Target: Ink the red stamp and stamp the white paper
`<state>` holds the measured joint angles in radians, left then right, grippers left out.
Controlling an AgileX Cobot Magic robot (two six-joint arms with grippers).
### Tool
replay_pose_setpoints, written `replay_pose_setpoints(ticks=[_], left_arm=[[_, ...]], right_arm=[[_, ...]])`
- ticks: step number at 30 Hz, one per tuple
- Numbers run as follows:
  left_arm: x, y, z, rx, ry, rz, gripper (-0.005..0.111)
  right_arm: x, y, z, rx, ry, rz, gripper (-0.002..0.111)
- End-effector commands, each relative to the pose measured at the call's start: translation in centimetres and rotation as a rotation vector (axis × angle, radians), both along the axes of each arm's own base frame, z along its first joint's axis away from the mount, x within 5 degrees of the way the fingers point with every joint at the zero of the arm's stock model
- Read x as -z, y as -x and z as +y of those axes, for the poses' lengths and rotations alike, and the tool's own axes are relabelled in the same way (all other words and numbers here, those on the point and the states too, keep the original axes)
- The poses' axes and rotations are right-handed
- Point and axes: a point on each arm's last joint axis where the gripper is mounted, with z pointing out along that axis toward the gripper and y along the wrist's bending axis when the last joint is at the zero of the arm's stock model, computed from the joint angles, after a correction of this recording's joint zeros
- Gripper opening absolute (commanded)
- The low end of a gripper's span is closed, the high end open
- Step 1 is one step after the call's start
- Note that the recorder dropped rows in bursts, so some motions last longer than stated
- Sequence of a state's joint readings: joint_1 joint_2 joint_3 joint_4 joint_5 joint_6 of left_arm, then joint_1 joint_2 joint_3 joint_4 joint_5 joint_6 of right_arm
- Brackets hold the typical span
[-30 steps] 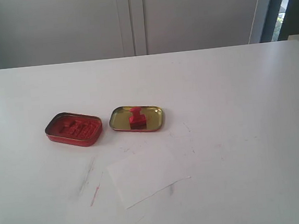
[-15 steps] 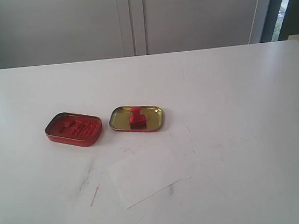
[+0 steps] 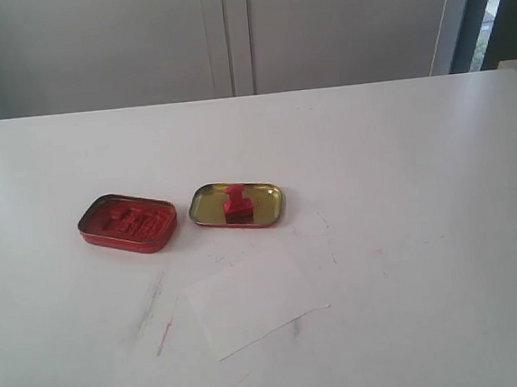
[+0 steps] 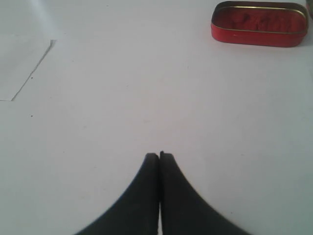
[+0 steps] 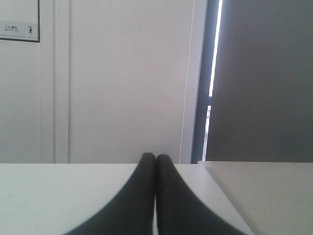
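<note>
- Nothing has moved over the last second in the exterior view. The small red plastic hand stamp with a square base and knob handle (image 3: 237, 203) stands upright in the same spot inside the shallow gold-lined rectangular tin lid (image 3: 203, 201). No arm has come into that view.
- The red-filled rectangular ink tin (image 3: 127, 243) sits near the lid, to its left in the exterior view and not touching it. The thin white rectangular sheet of paper (image 3: 254, 302) lies skewed nearer the camera, with no stamp mark that I can make out.
- The left gripper (image 4: 159, 155) has its black fingers pressed together on nothing, over the white table (image 3: 401, 163). The ink tin is well ahead of it.
- The right gripper (image 5: 155, 156) is likewise pressed together and empty, and points toward the wall beyond the table edge.
- As I judge it, the task has not begun: the stamp is untouched, so a claw must first spread and reach the knob.
</note>
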<state>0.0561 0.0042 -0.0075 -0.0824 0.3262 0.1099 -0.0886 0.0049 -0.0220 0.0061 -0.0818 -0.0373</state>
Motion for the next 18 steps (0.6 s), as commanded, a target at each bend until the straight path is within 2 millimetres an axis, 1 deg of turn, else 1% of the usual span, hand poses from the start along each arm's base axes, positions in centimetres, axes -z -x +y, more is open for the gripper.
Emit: replay_pose_setpoints(ticks=[1, 5, 10, 15, 16, 18], left_arm=[[0.3, 0.1, 0.0, 0.000, 0.004, 0.014, 0.000], [0.3, 0.1, 0.0, 0.000, 0.004, 0.014, 0.000], [0.3, 0.1, 0.0, 0.000, 0.004, 0.014, 0.000], [0.3, 0.1, 0.0, 0.000, 0.004, 0.014, 0.000], [0.3, 0.1, 0.0, 0.000, 0.004, 0.014, 0.000], [0.3, 0.1, 0.0, 0.000, 0.004, 0.014, 0.000]], right_arm=[[-2.1, 0.5, 0.1, 0.000, 0.010, -0.040, 0.000], [-4.1, 1.1, 0.1, 0.000, 0.014, -0.077, 0.000], [-6.1, 0.4, 0.0, 0.000, 0.007, -0.002, 0.000], [-8.1, -1.5, -0.1, -0.001, -0.001, 0.087, 0.000], [-8.8, -2.4, -0.2, -0.001, -0.005, 0.138, 0.000], [-9.5, -3.1, -0.3, -0.002, -0.008, 0.174, 0.000]])
